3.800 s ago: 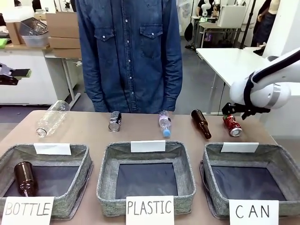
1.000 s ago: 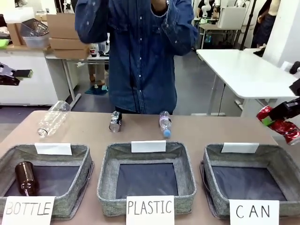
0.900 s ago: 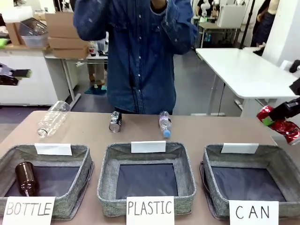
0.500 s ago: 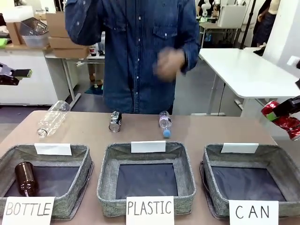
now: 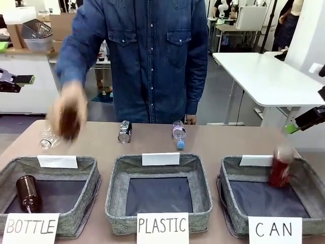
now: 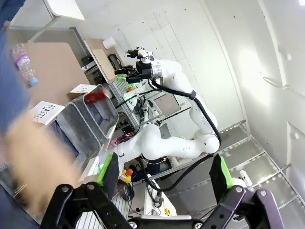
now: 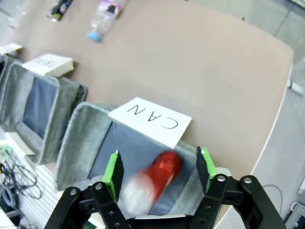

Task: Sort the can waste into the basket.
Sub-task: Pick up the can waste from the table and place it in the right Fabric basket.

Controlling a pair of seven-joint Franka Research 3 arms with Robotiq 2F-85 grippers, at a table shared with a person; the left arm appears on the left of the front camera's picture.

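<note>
The red can (image 5: pixel 281 168) is caught as an upright red blur at the lower right of the front view, over the far right corner of the grey basket (image 5: pixel 229 206) marked by a white "CAN" sign (image 5: pixel 274 230); whether it touches the dark lining cannot be told. In the right wrist view the same can (image 7: pixel 155 181) is seen low in the frame, smeared red and white over the basket's dark inside, with the right claw (image 7: pixel 158 167) held wide apart around it and neither green pad touching it. The second can, silver with dark print (image 5: pixel 124 131), is seen lying on the brown bench (image 5: pixel 228 142) at the upper middle, just left of a small plastic bottle with a blue cap (image 5: pixel 177 134). Two like baskets are set along the bottom of the frame: one signed "PLASTIC" (image 5: pixel 114 203) in the middle and one signed "BOTTLE" (image 5: pixel 89 203) at the lower left, in which a brown glass bottle (image 5: pixel 26 193) is laid. At the middle left, a blurred hand of the person (image 5: pixel 66 114) is shown around a brown object, in front of a clear bottle (image 5: pixel 46 138) lying on the bench. The left claw (image 6: pixel 163 169) is seen spread open and empty, held clear of the bench.
</note>
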